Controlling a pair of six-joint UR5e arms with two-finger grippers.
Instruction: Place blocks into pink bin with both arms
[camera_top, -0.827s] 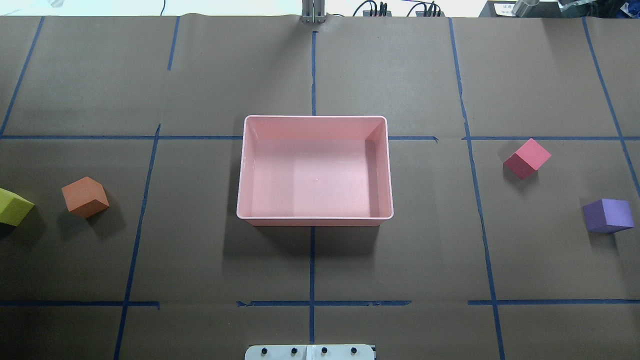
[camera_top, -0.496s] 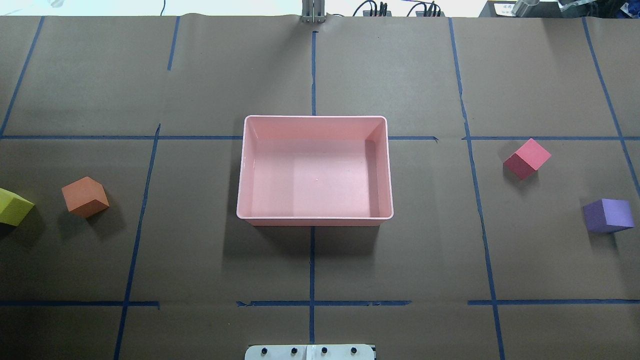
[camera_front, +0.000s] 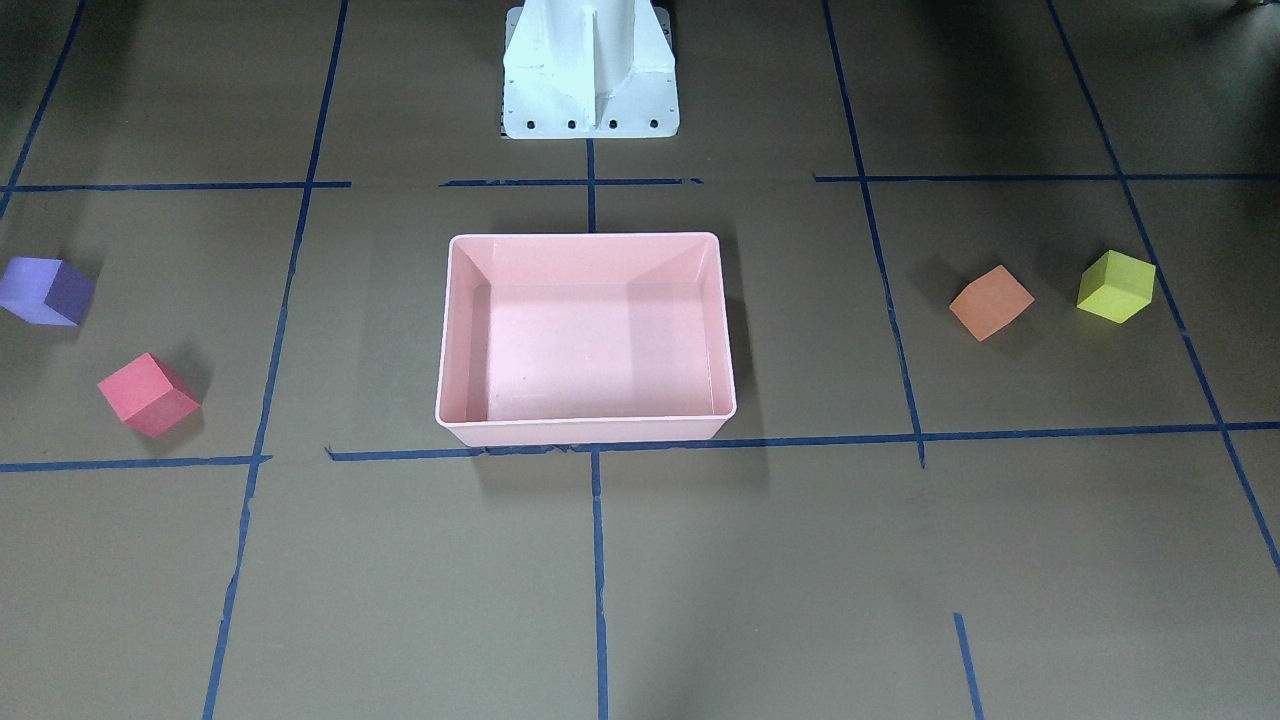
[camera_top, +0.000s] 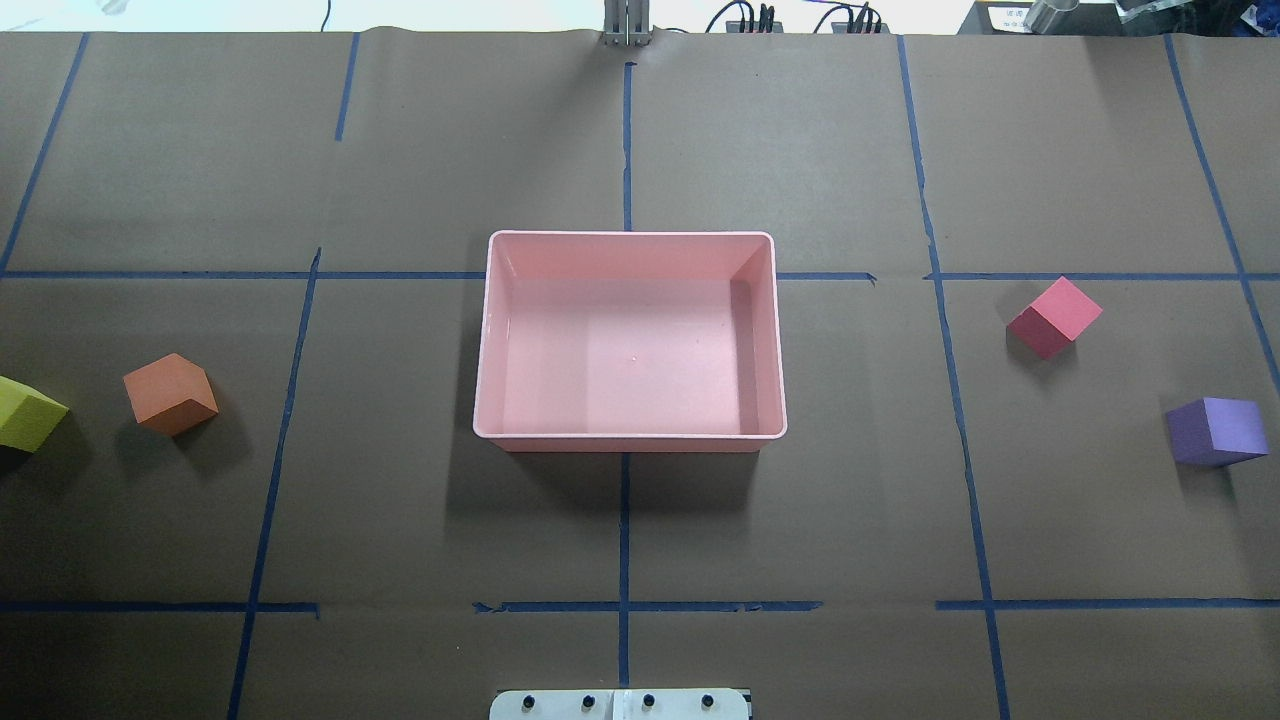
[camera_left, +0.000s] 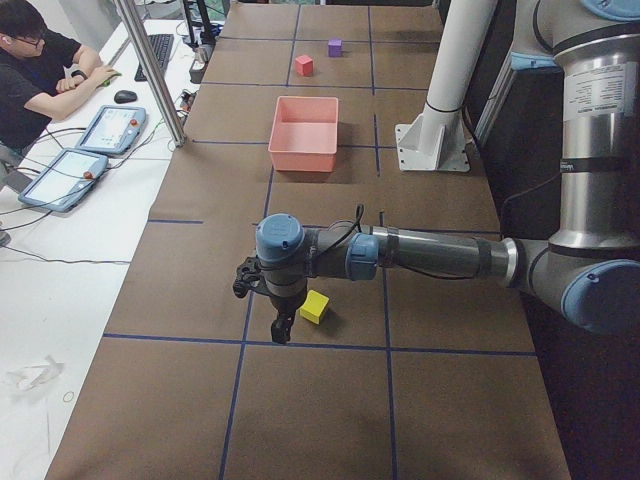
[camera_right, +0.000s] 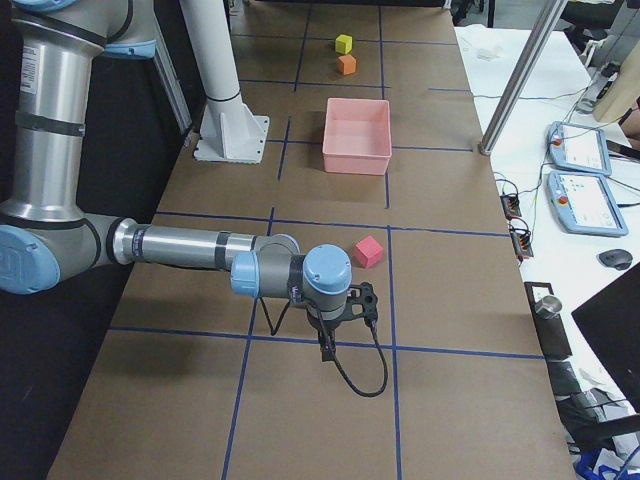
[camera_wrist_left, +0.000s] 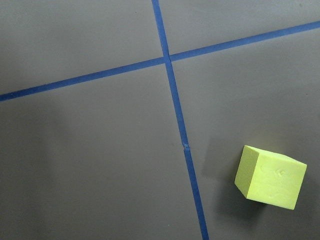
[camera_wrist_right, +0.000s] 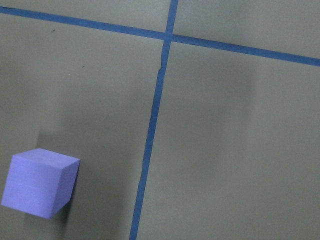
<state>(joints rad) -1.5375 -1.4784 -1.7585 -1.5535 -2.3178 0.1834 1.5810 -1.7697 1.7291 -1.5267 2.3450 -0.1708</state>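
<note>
Near left arm (camera_left: 430, 255) stretched low across table (camera_left: 200, 250). Claw (camera_left: 278, 325) points down, just beside yellow-green block (camera_left: 315, 306); jaw state unreadable. Pink bin (camera_left: 302, 160) mid-table, near white pedestal (camera_left: 437, 140). Red block (camera_left: 304, 66) and purple block (camera_left: 335, 47) at far end. Operator (camera_left: 35, 70) seated at side desk.

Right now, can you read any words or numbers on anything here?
Nothing here is readable.
Orange block, yellow-green block, red block, purple block, pink bin: no writing.
Sticker on the left arm: too blurred.
Tablet screens: too small.
White paper past the table's far edge: too blurred.
</note>
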